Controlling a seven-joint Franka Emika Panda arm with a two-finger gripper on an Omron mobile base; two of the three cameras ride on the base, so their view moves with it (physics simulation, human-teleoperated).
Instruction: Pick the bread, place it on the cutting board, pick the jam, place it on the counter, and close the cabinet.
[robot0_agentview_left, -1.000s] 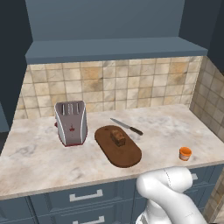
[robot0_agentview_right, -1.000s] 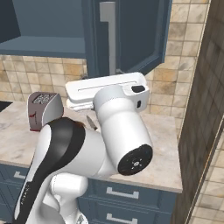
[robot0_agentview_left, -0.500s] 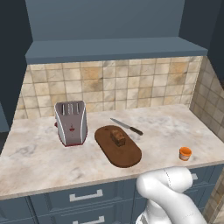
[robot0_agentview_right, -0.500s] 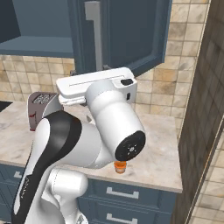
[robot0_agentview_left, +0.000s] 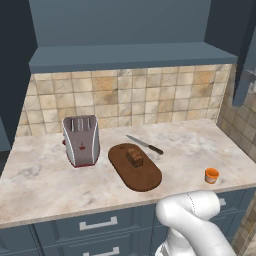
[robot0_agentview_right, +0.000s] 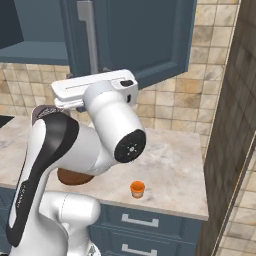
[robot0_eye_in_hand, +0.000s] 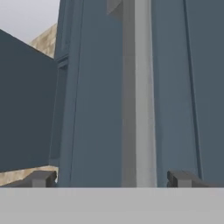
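Your claw (robot0_eye_in_hand: 109, 178) stood wide open in front of the open cabinet door, holding nothing.

Nearest to you, the jam (robot0_agentview_left: 212, 175), a small orange jar, sat upright on the counter (robot0_agentview_left: 45, 180) close to its front edge, well to the right of the cutting board (robot0_agentview_left: 142, 172). The bread (robot0_agentview_left: 134, 157) lay on the cutting board, toward its far end. A knife (robot0_agentview_left: 145, 145) lay just behind the board, and a toaster (robot0_agentview_left: 80, 140) stood to the board's left. Up above, in the hand view, your two fingertips (robot0_eye_in_hand: 40, 178) sat spread on either side of the door's upright silver handle (robot0_eye_in_hand: 139, 94), without touching it. The cabinet (robot0_agentview_right: 135, 35) door still hung open over the counter.
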